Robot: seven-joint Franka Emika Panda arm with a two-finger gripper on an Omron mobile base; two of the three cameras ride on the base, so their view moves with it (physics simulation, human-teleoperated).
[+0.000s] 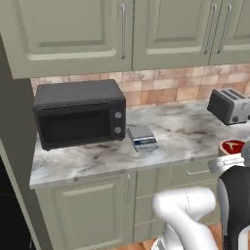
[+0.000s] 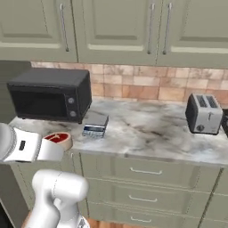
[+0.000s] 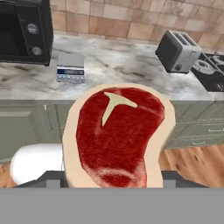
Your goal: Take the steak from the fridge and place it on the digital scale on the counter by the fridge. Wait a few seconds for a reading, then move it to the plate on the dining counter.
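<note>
The steak (image 3: 116, 135), red with a tan rim and a white T mark, fills the middle of the hand view and hides my fingertips. My gripper (image 2: 52, 146) is shut on the steak (image 2: 59, 139) in front of the counter edge, higher than and in front of the digital scale (image 2: 95, 124). From the left base, the steak (image 1: 232, 146) hangs at the far right, well right of the scale (image 1: 141, 137). The small grey scale (image 3: 70, 68) lies bare on the marbled counter beside the microwave. The plate and dining counter are out of view.
A black microwave (image 1: 80, 119) stands left of the scale. A silver toaster (image 2: 203, 114) sits at the counter's right end. Green drawers and doors (image 2: 147, 173) run below the counter, wall cabinets (image 1: 122, 34) above. A dark tall body (image 1: 9, 215) is at the lower left.
</note>
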